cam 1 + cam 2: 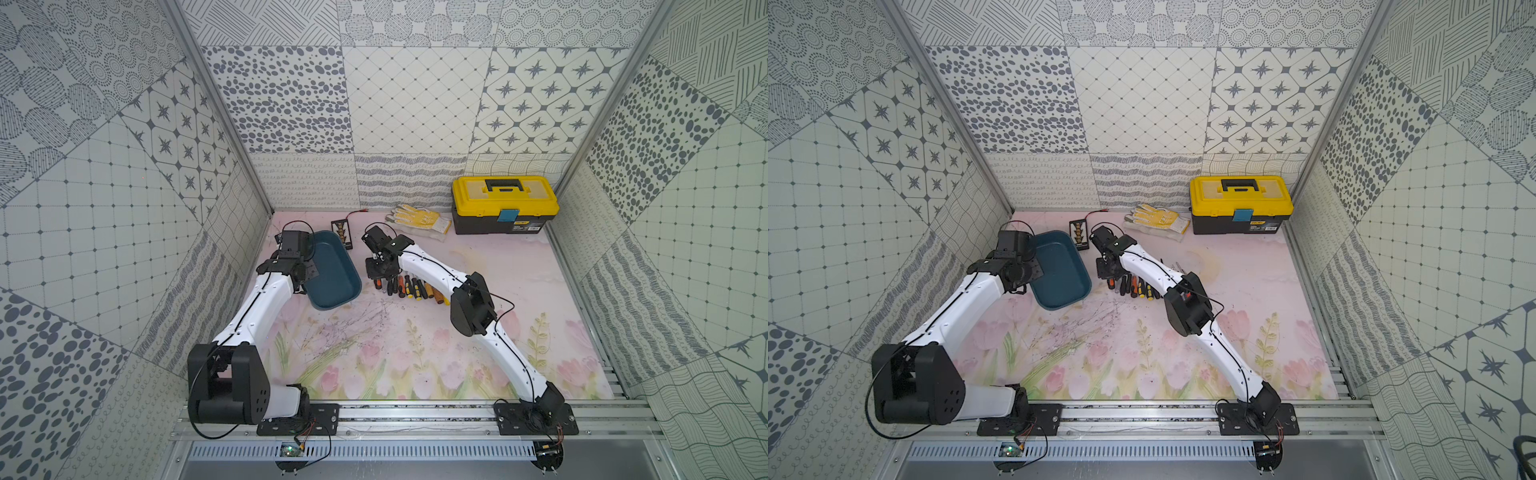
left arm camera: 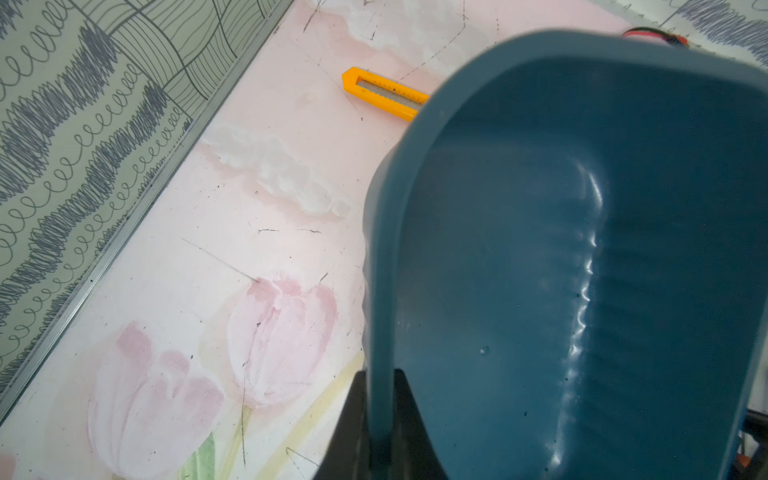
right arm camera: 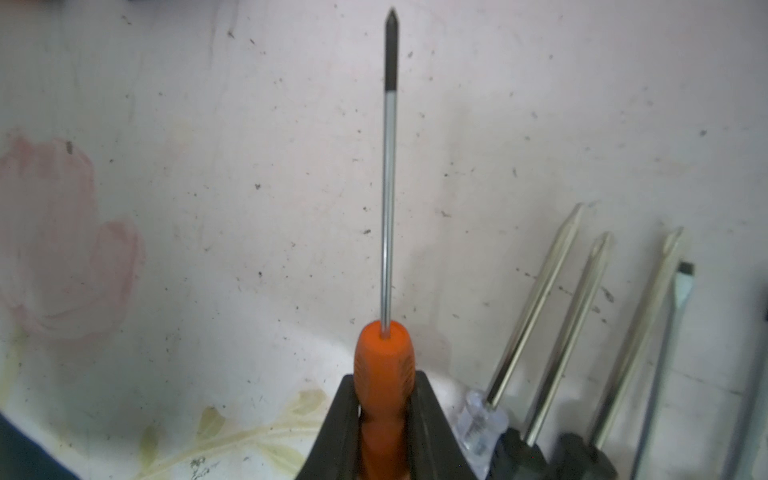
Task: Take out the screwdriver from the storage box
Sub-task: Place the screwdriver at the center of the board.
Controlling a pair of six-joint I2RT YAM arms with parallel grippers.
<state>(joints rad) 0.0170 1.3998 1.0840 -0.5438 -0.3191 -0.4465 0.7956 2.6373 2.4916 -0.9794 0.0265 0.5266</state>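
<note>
The storage box [image 1: 337,274] [image 1: 1061,270] is a dark teal tub on the left of the mat, and its inside [image 2: 582,249] shows nothing in it. My left gripper [image 2: 380,376] is shut on the box's rim, one finger inside the wall and one outside. My right gripper [image 3: 384,384] is shut on the orange handle of a screwdriver [image 3: 386,208]. Its thin shaft points away over the mat, just right of the box. In both top views this gripper [image 1: 380,270] [image 1: 1111,268] hangs low at the left end of a row of screwdrivers [image 1: 411,289].
Several screwdrivers [image 3: 582,311] lie side by side on the mat beside the held one. A yellow-lidded toolbox [image 1: 505,203], work gloves [image 1: 417,220] and a black bit case [image 1: 342,232] stand at the back. A yellow utility knife [image 2: 384,93] lies behind the box.
</note>
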